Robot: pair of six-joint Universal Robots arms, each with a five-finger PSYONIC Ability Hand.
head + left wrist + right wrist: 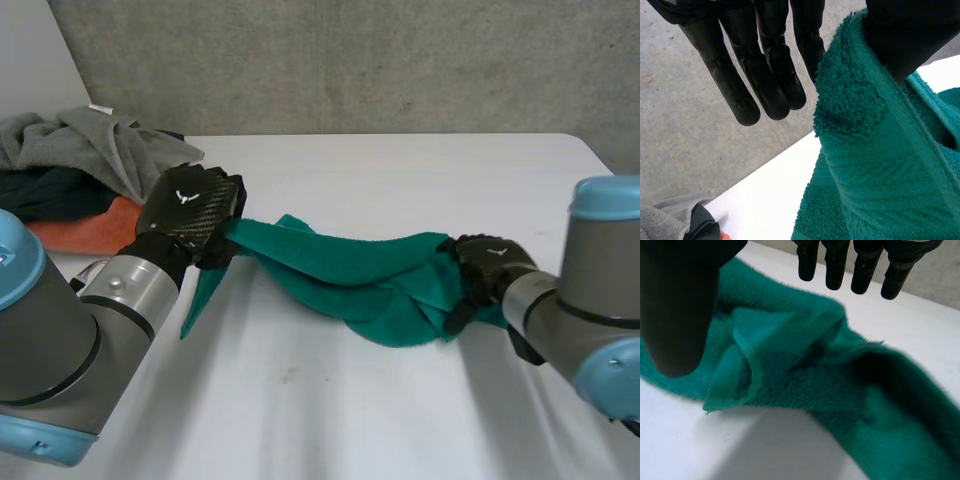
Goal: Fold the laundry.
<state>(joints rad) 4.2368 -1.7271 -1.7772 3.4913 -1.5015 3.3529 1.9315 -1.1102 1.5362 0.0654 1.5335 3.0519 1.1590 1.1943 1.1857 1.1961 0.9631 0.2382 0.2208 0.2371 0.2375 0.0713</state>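
Observation:
A teal towel (350, 275) stretches across the white table (400, 170) between my two hands. My left hand (190, 205) holds its left end lifted off the table. In the left wrist view the thumb pins the towel's hemmed edge (880, 175), while the fingers (770, 75) stand straight beside it. My right hand (490, 262) is at the towel's bunched right end. In the right wrist view its fingers (860, 265) are straight above the crumpled towel (805, 385), the thumb (675, 305) stands apart, and nothing is gripped.
A laundry pile sits at the back left of the table: a grey towel (90, 145) on top, a dark cloth (50, 190) and an orange cloth (90, 225) beneath. A grey wall runs behind the table's far edge.

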